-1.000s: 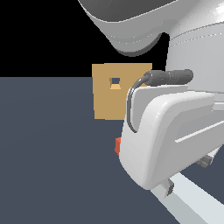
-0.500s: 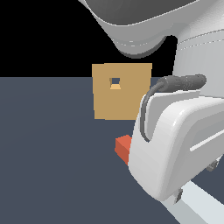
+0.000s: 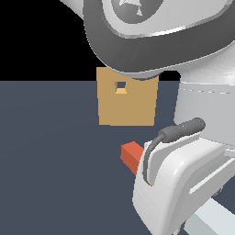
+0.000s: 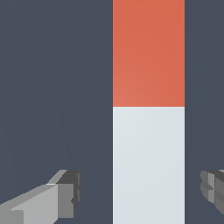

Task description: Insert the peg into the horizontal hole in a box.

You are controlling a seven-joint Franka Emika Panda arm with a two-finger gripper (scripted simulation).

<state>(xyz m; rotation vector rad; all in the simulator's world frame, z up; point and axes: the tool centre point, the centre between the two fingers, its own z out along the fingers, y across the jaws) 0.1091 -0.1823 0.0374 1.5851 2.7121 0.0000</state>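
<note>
**Peg not yet grasped, insertion all ahead**

The peg (image 4: pixel 148 109) lies on the floor between the spread fingers of the gripper (image 4: pixel 142 194), neither pad touching it (nothing gripped). The box (image 3: pixel 127 98) stands well apart, its hole (image 3: pixel 120 86) empty. Grasping, lifting, aligning and inserting all remain.

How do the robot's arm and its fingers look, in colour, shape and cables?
The arm has smooth, rounded, glossy white shells, with a dark grey band around the big joint at the top. A dark grey cable curves over the white link. In the wrist view, the fingers are blocky and grey with darker tips.
</note>
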